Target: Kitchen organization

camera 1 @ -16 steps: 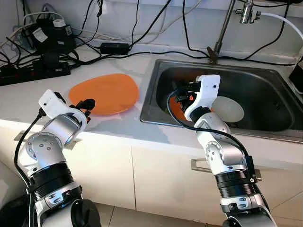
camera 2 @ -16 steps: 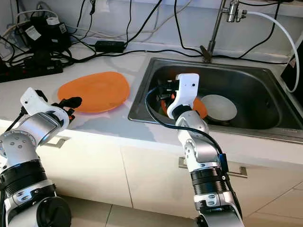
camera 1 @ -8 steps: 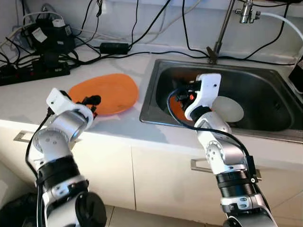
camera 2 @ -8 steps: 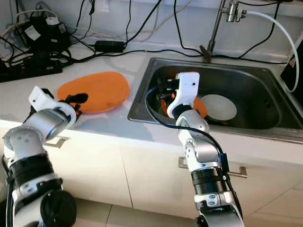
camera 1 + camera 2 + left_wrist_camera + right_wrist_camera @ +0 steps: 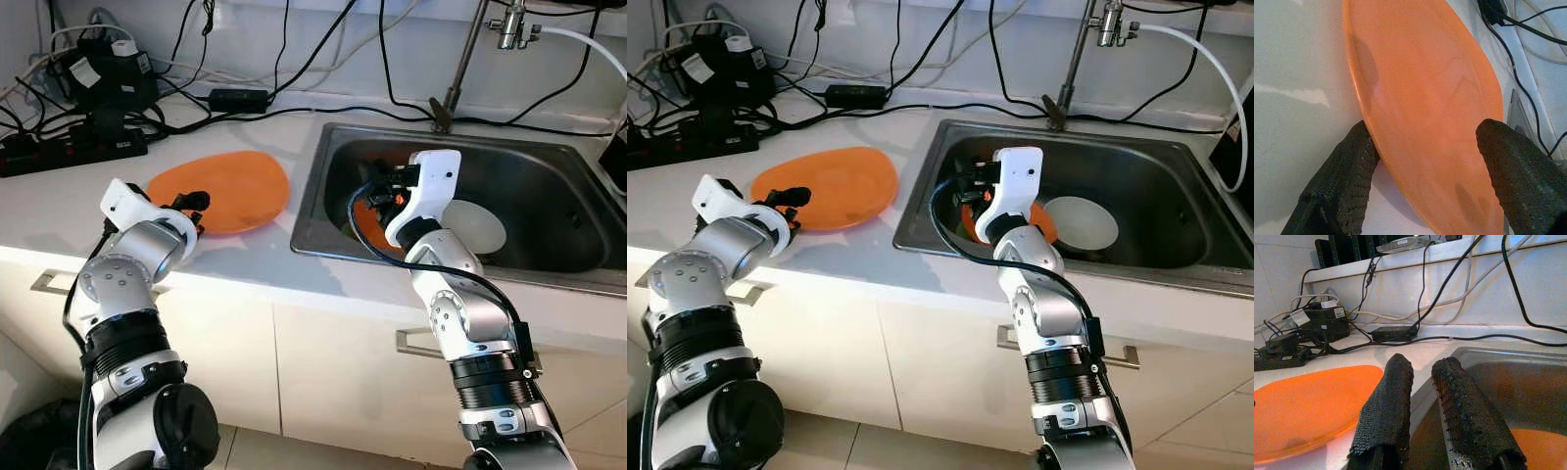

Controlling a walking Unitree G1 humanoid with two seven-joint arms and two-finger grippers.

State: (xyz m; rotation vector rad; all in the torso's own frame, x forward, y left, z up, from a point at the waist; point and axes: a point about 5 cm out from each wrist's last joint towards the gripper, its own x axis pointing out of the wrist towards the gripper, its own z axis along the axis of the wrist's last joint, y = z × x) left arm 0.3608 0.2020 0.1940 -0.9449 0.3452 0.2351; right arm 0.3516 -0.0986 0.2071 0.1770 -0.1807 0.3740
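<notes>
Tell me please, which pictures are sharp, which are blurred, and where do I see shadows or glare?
Left eye view: sharp, with soft glare on the steel sink wall. Left wrist view: the flat orange plastic plate is soft, the black fingers blurred at the edges, and they cast dark shadows on the plate. Right wrist view: the fingers are close but fairly sharp; the white wall is bright.

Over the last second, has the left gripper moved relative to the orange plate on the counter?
Yes. The left gripper has moved forward from the counter's front edge, toward the wall, onto the near rim of the orange plate; its jaws now stand open on either side of that rim.
</notes>
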